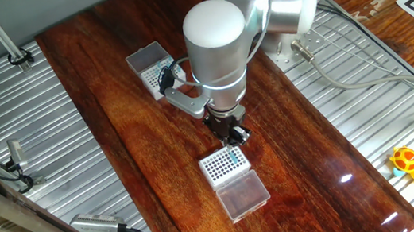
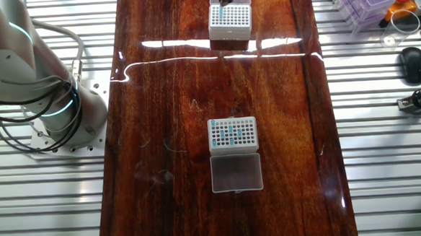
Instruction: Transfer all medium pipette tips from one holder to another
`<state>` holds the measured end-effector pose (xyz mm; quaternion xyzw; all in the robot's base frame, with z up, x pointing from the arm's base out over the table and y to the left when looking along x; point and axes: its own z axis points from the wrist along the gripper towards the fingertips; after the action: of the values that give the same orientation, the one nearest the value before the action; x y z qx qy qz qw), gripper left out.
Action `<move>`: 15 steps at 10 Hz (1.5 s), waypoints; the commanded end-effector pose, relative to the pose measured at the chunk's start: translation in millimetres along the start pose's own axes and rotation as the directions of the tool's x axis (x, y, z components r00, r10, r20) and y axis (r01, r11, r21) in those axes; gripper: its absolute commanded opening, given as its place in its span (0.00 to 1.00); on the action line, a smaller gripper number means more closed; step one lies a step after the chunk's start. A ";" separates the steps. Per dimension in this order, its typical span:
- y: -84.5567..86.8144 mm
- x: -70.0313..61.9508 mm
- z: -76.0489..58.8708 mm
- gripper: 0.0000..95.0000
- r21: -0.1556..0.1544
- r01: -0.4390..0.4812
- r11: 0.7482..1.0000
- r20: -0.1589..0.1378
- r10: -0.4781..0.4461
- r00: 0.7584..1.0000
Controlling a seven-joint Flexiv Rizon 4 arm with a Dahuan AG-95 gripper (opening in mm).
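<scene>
Two tip racks sit on the wooden counter (image 1: 137, 133). Near rack (image 2: 233, 133) has a scatter of medium pipette tips (image 2: 229, 135), clear lid open. Far rack (image 1: 225, 165) sits right under the pincer (image 1: 232, 139), with a few teal tips along one edge. Can't tell if the pincer's clamped on anything.

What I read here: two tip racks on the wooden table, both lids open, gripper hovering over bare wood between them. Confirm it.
One point is wrong: the gripper is not over bare wood. It hangs directly over the far rack, as the one fixed view shows. The near rack, the wooden table and both open lids stand as stated.
</scene>
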<state>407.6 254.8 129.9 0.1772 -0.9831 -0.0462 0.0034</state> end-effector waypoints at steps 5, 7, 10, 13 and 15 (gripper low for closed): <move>-3.2 -2.7 8.0 0.00 -0.003 0.007 1.000 0.009 -0.007 1.000; -6.3 -4.5 15.1 0.00 -0.008 0.007 1.000 0.011 -0.007 1.000; -9.0 -5.8 21.9 0.20 -0.009 0.007 1.000 0.015 -0.007 1.000; -9.1 -5.9 22.1 0.40 -0.011 0.017 1.000 0.018 -0.016 1.000; -18.2 -3.0 20.0 0.20 -0.019 0.030 0.999 0.017 -0.029 0.999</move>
<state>417.5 241.9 106.9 0.1888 -0.9806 -0.0523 -0.0042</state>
